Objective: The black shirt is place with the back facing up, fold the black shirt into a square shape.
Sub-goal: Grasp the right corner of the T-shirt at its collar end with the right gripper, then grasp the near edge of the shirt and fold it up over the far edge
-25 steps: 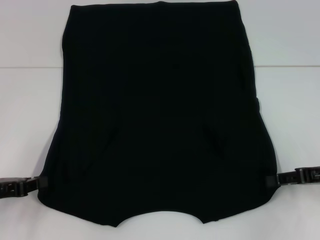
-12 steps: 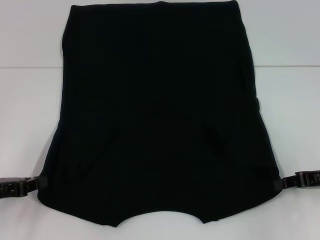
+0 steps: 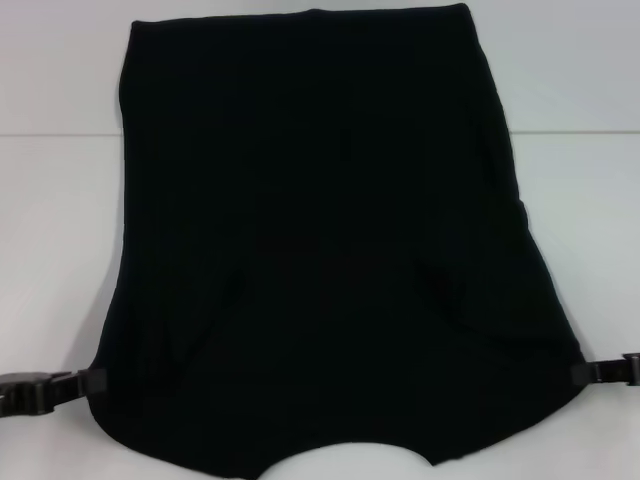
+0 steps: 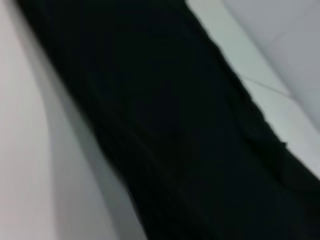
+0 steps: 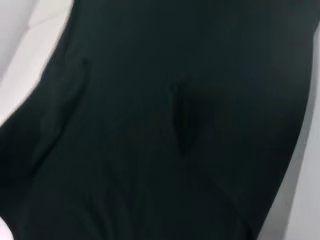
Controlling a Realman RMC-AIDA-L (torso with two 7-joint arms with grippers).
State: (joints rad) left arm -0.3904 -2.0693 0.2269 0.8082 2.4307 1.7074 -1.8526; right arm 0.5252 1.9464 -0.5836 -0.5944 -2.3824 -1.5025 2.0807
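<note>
**Black shirt held at both edges, mid-pull**

Black fabric filled most of the head view: the shirt lay spread on the white table, sleeves apparently already turned in, its curved neckline nearest the robot and its straight hem at the far side. No lettering showed. The near end looked lifted and widened, and faint creases ran inward from each side.

The left gripper met the shirt's near left edge, and the right gripper met the near right edge, at roughly matching height. Each appeared closed on a pinch of cloth, though the fingertips themselves were buried in dark fabric. Both wrist views showed only sloping black cloth over pale table.

Judged from this layout, the step in hand was pulling the whole shirt across the table toward the robot. Doing it well would call for both arms travelling level and together, keeping the cloth taut between them, and laying the shirt flat and straight nearer the robot before letting go.
</note>
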